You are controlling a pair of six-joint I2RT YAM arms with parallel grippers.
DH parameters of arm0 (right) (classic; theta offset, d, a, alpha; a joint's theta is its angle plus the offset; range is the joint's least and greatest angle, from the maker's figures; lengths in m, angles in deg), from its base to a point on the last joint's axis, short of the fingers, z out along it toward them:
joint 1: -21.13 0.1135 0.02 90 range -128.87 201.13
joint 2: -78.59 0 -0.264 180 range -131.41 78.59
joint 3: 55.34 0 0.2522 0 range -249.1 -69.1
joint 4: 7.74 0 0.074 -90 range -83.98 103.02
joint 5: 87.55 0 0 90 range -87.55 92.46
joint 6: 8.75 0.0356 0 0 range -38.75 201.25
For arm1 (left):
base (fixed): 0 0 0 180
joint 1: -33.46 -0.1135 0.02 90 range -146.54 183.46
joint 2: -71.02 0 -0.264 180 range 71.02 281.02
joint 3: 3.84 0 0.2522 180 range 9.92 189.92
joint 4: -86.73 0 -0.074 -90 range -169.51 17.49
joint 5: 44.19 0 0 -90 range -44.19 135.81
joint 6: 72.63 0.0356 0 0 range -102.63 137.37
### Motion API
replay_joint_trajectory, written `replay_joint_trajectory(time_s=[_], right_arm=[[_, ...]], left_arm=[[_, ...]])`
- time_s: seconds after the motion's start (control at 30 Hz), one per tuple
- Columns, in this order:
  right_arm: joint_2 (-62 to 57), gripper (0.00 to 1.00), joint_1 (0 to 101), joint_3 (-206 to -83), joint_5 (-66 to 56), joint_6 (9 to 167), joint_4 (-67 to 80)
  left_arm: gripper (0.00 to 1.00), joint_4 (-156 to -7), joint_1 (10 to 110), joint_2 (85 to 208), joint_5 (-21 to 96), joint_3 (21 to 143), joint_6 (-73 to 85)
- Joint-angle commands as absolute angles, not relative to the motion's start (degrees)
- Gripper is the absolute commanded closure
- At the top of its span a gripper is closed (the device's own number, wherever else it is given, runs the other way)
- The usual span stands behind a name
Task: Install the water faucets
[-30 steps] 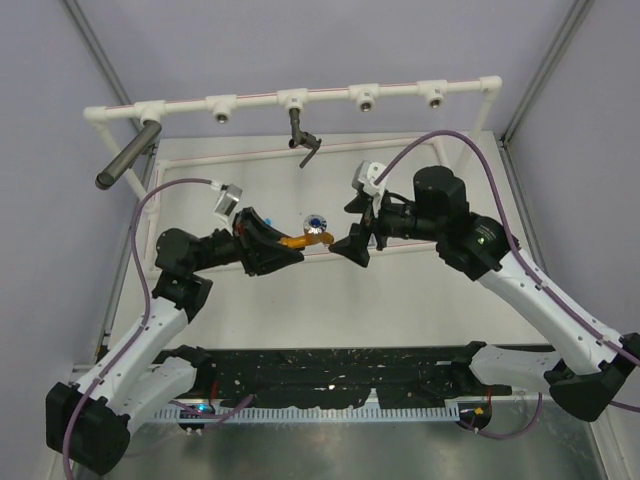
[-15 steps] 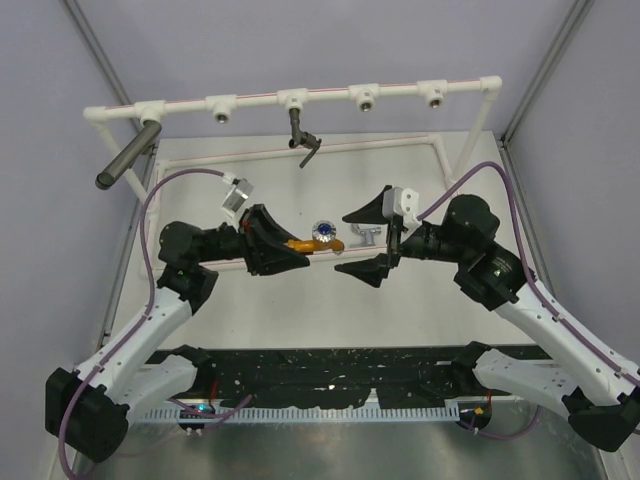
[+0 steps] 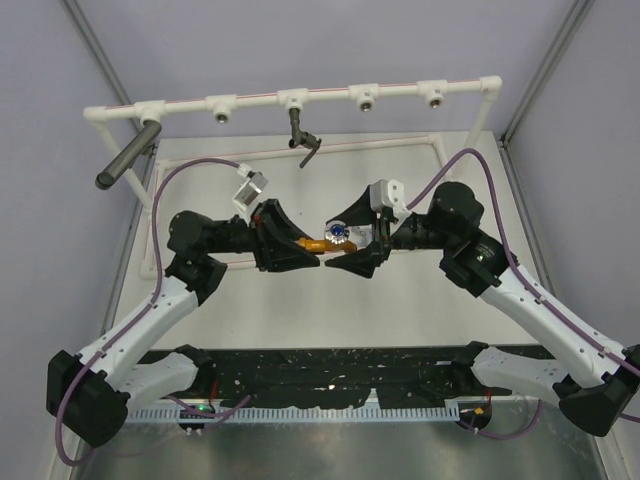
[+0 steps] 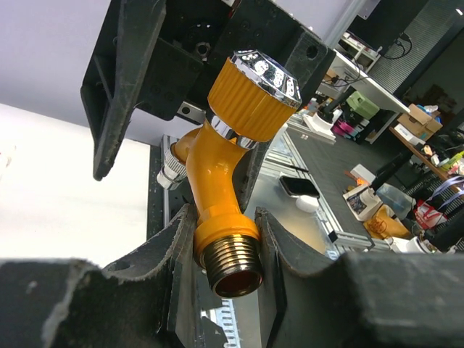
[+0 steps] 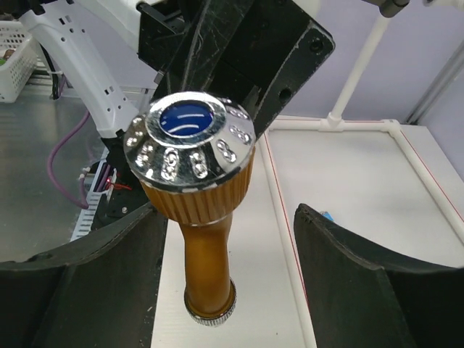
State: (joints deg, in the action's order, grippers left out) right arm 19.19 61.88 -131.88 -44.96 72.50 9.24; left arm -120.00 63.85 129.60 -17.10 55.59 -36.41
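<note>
Left pincer [image 3: 305, 250] is clenched on the orange tap [image 3: 318, 243]. Its wrist cam shows both fingers [image 4: 163, 261] pinching the collar just above the brass thread [image 4: 230, 262], w/ the thread end poking out toward that cam. Tap's up off the table, mid-air, roughly centre of the workspace, btwn the two arms. Long axis runs approx. left-right in the overhead view: thread end on the L side, chrome knob [image 3: 340, 232] w/ its blue cap facing up on the R side.

R pincer [image 3: 347, 240] is released, jaws spread, one either side of that knob. From its own cam the knob sits face-on btwn the fingers [image 5: 341, 261], w/ daylight on both sides of the orange neck; no contact that I can see. So the tap lies straight ahead of the R pincer, inside its gape, while the L one has the other end.

That's the relation that counts. Looks like a hand-over or re-grip, and R prob. needs only to shut squarely on the knob. Risk: a round ribbed knob could twist in the grip.

Further back, the white pipe rail [image 3: 330, 95] w/ its sockets stands well apart from the tap. A dark tap [image 3: 303, 138] hangs from the middle socket.
</note>
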Motion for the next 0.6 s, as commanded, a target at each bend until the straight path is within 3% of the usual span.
replay_joint_trajectory(time_s=[0.0,0.4,0.53,0.57], right_arm=[[19.35,0.26,61.82,-133.69,-47.73,75.09,2.33],[18.56,0.42,61.82,-133.61,-48.08,75.36,3.21],[18.38,0.55,61.82,-133.7,-48.34,75.98,2.94],[18.3,0.65,61.74,-133.87,-48.35,75.98,2.94]], left_arm=[[1.0,-123.19,64.48,130.17,-17.2,58.09,-36.59],[1.0,-123.01,64.66,129.11,-15.01,57.38,-35.98],[1.0,-123.27,65.27,128.94,-14.39,57.03,-35.72],[1.0,-123.36,65.27,128.85,-14.22,56.94,-35.72]])
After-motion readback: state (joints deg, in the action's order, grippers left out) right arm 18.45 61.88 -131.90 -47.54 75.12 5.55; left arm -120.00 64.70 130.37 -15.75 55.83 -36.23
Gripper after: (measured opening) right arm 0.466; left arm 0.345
